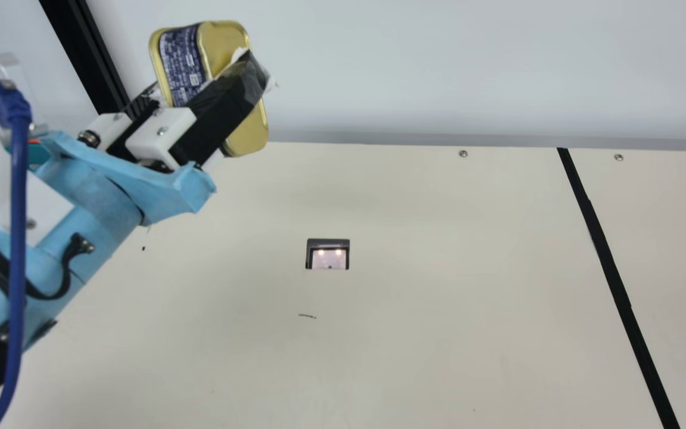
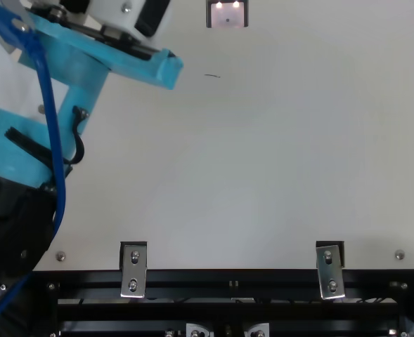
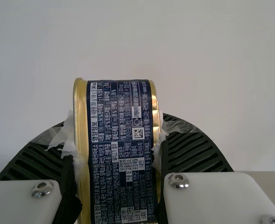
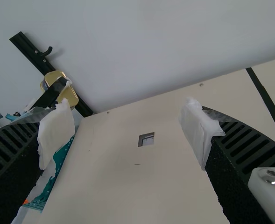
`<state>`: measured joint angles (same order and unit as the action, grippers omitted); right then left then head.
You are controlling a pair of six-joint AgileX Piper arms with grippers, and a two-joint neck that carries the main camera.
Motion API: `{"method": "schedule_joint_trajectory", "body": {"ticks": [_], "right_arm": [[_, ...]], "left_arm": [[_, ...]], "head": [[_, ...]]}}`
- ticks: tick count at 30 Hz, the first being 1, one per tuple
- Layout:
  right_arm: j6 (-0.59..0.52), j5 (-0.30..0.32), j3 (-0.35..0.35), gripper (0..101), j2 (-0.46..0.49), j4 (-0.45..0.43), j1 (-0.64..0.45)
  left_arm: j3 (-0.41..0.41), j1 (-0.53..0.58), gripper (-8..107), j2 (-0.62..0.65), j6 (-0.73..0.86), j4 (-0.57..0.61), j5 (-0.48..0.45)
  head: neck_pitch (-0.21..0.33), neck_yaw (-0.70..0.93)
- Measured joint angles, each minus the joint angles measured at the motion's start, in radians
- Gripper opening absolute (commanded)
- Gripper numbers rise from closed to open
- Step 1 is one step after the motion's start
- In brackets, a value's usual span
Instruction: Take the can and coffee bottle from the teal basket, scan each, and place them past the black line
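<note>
And here's the left gripper, clamped on the can by its flat gold ends, up high, back and to the left of the scanner window. That grip leaves the printed band free, which should suit the scan: swing over, lower gently and turn the coded side down to the glass. Is the square code the one that counts? Can't tell; a slow roll over the window may be wise. Keep the squeeze firm, as those smooth ends could let the can pivot.

Out we go! The blue cable loops along the arm, left of the window, and will want slack. Left of the window too, the teal basket, with a bit of orange; coffee bottle or not, I can't say. Far right of the window runs the black line. The right gripper has its fingers wide apart; it'll need to stay out of the drop-off.
</note>
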<state>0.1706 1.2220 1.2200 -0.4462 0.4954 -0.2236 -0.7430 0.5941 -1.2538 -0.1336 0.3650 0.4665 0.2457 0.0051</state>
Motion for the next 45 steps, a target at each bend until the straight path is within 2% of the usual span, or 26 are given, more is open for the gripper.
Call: {"method": "schedule_joint_trajectory", "body": {"ticks": [28,29,30,31,45], "right_arm": [[0.000,0.000,0.000,101,0.000,0.000,0.000],[0.000,0.000,0.000,51,0.000,0.000,0.000],[0.000,0.000,0.000,17,0.000,0.000,0.000],[0.000,0.000,0.000,101,0.000,0.000,0.000],[0.000,0.000,0.000,101,0.000,0.000,0.000]], "left_arm": [[0.000,0.000,10,0.000,0.000,-0.001,0.000],[0.000,0.000,10,0.000,0.000,-0.001,0.000],[0.000,0.000,10,0.000,0.000,-0.001,0.000],[0.000,0.000,10,0.000,0.000,-0.001,0.000],[0.000,0.000,10,0.000,-0.002,-0.002,0.002]], "head": [[0.000,-0.005],[0.000,-0.005],[0.000,-0.005],[0.000,-0.005],[0.000,-0.005]]}}
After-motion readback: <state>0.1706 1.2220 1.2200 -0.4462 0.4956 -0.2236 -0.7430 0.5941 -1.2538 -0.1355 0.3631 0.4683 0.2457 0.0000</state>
